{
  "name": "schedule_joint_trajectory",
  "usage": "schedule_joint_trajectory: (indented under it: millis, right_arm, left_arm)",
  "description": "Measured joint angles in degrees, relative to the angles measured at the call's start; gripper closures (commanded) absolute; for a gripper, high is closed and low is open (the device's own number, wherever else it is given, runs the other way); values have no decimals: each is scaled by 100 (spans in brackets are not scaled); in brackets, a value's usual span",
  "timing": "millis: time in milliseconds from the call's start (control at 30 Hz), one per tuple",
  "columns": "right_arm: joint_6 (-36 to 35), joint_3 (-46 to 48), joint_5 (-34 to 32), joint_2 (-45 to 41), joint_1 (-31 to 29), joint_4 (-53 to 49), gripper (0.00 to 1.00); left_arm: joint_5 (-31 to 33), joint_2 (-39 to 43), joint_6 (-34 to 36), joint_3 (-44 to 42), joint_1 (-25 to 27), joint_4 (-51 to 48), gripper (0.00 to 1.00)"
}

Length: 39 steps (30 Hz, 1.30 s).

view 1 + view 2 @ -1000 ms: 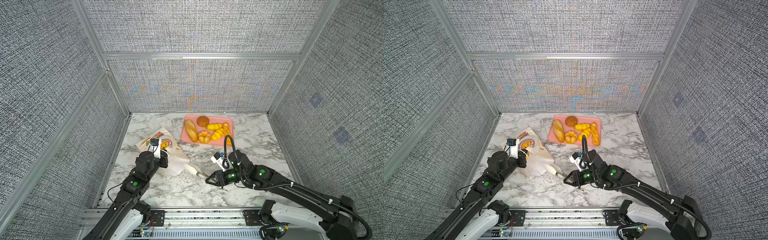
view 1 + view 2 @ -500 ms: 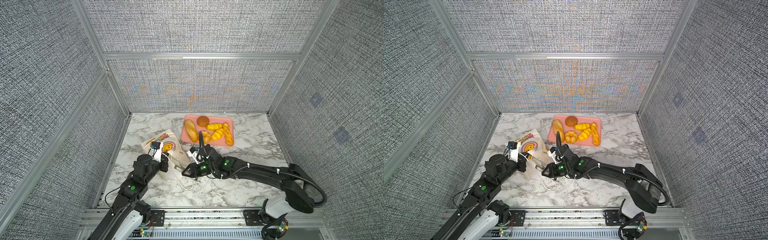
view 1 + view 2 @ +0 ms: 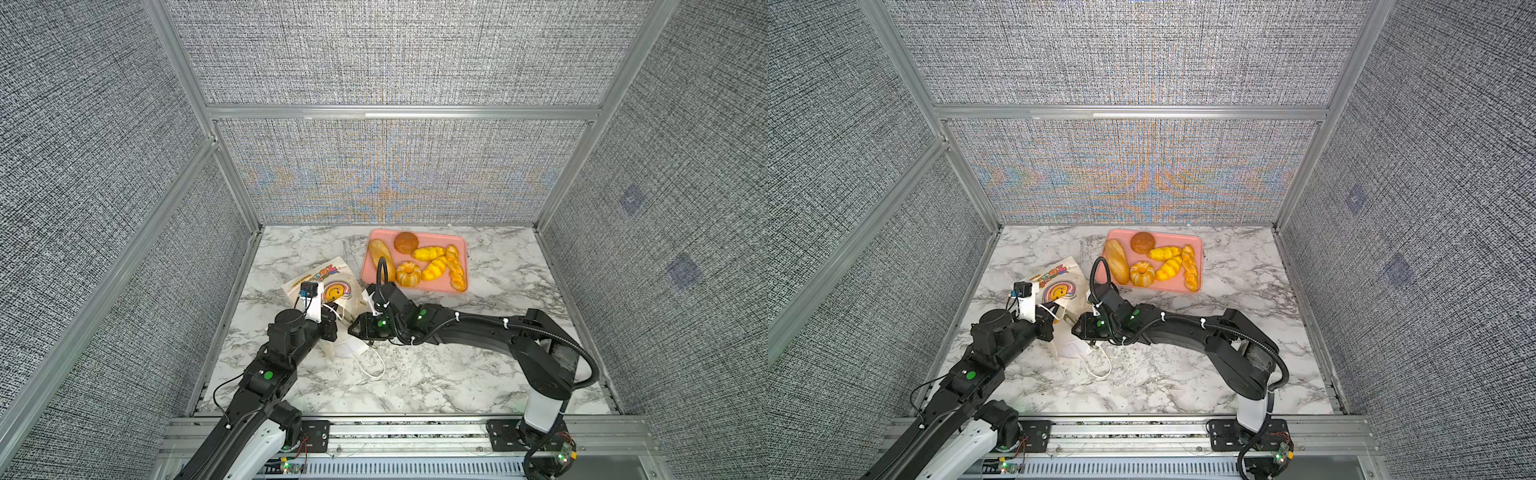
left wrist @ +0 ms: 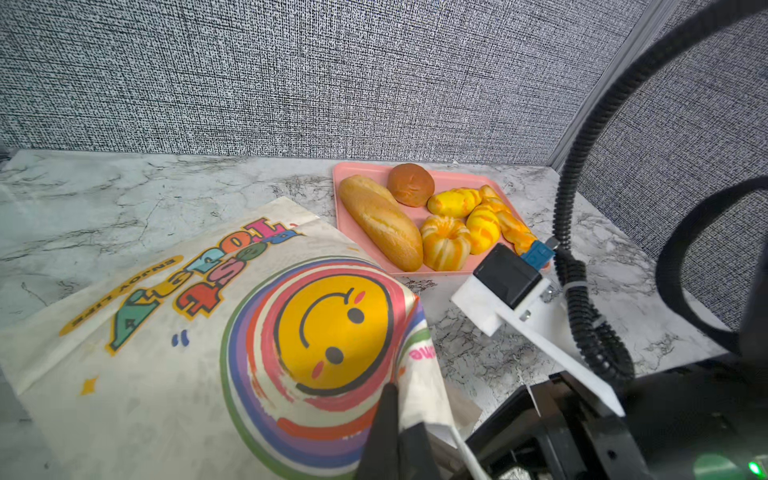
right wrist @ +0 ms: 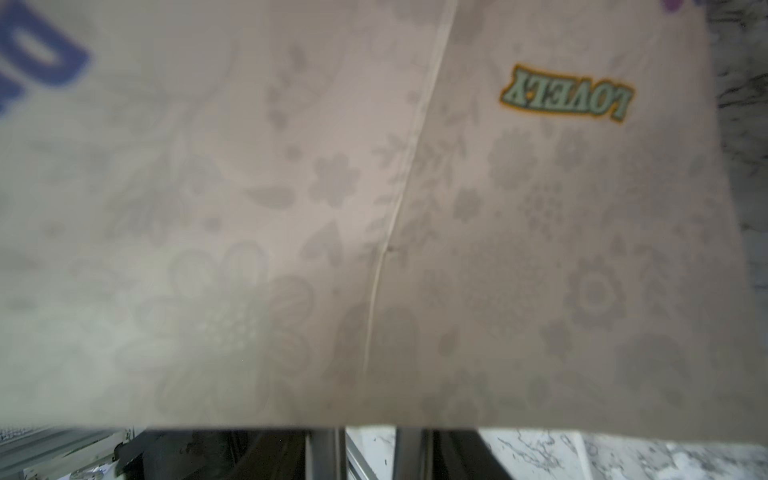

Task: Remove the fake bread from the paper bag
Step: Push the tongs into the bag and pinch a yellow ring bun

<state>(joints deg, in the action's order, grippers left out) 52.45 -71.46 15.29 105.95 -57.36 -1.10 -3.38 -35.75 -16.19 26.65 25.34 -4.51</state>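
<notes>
My left pincer (image 4: 394,419) clenches an edge of the paper bag (image 4: 166,374) well above the table (image 3: 415,374). My right pincer (image 3: 1076,327) is at its mouth; I cannot tell its grip. The fake bread (image 3: 407,273) sits on the tray (image 3: 440,239) nearby.

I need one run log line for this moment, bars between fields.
left tool: shut on paper bag | right tool: at bag mouth | fake bread: six on pink tray
</notes>
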Motion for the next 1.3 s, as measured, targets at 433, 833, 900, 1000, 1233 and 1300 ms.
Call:
schedule_joint_trajectory:
  millis: [433, 833, 900, 1000, 1233, 1300]
  right_arm:
    - [155, -737, -44, 752, 20, -35, 64]
    - [-9, -1207, -289, 1143, 2, -496, 100]
    - [-118, -1108, -391, 938, 2, -649, 100]
    - [-238, -903, -492, 544, -11, -817, 100]
    - [-485, -256, -584, -221, -72, -1086, 100]
    - [-522, -63, -553, -380, -83, -1224, 100]
  left_arm:
    - [39, 17, -44, -177, -4, 321, 100]
    - [26, 133, -221, -411, -4, 597, 100]
    - [85, 210, -278, -463, -4, 678, 100]
    - [205, 306, -343, -557, -2, 824, 100]
    - [643, 190, -442, -575, 0, 1158, 100]
    - [710, 94, -442, -553, 0, 1268, 100]
